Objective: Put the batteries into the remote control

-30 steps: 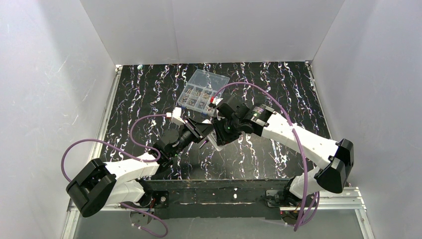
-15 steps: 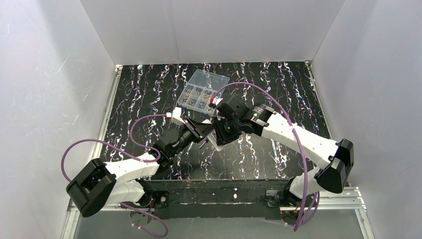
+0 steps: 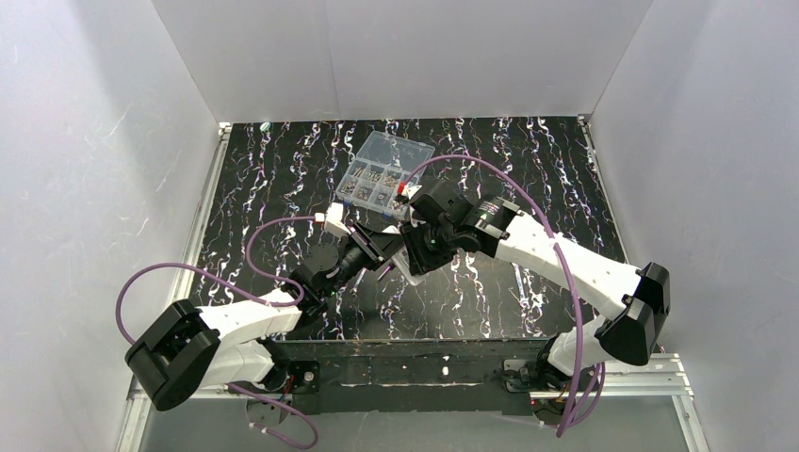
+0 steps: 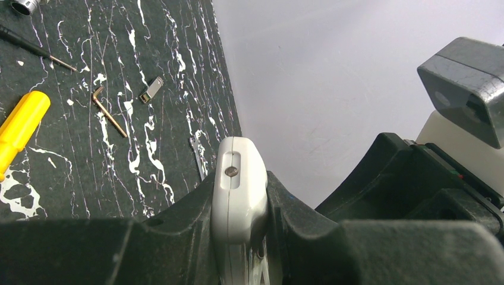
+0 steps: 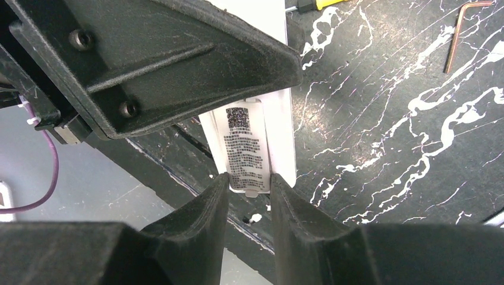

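Note:
My left gripper (image 4: 239,191) is shut on the white remote control (image 4: 238,196) and holds it edge-up above the table. In the top view the remote (image 3: 408,267) sits between the two grippers at mid-table. In the right wrist view my right gripper (image 5: 249,185) is shut on the end of the remote's labelled back cover (image 5: 244,148), one finger against each side. The left gripper's black finger (image 5: 154,59) covers the remote's upper part there. No batteries show in any view.
A clear compartment box (image 3: 384,169) of small metal parts stands behind the grippers. A yellow-handled screwdriver (image 4: 21,127), an Allen key (image 4: 109,111), a small metal clip (image 4: 153,90) and a thin driver (image 4: 35,48) lie on the black marbled table. White walls enclose it.

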{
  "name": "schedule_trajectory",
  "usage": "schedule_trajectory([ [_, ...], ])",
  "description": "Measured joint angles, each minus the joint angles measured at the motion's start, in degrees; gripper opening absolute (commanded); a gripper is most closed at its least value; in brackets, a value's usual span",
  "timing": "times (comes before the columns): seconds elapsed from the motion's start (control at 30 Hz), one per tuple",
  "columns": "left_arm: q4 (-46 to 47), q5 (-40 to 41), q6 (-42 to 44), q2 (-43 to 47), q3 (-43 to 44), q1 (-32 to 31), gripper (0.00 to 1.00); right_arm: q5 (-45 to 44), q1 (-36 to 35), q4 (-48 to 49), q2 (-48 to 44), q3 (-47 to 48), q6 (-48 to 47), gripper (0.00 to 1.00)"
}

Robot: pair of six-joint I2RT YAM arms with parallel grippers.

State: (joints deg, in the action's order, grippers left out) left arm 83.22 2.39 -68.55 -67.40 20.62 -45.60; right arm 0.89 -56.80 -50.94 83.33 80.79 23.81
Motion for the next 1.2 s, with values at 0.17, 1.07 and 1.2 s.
schedule_trajectory([
  [0.17,0.0,0.0,0.0,0.0,0.0,0.0,0.00,0.2,0.0,0.0,0.0,0.0,0.0,0.43],
  [1.07,0.0,0.0,-0.5,0.0,0.0,0.0,0.00,-2.4,0.0,0.5,-1.1,0.0,0.6,0.53],
  [1.2,0.0,0.0,-0.5,0.0,0.0,0.0,0.00,-4.4,0.0,3.5,-4.7,-1.1,2.0,0.55],
])
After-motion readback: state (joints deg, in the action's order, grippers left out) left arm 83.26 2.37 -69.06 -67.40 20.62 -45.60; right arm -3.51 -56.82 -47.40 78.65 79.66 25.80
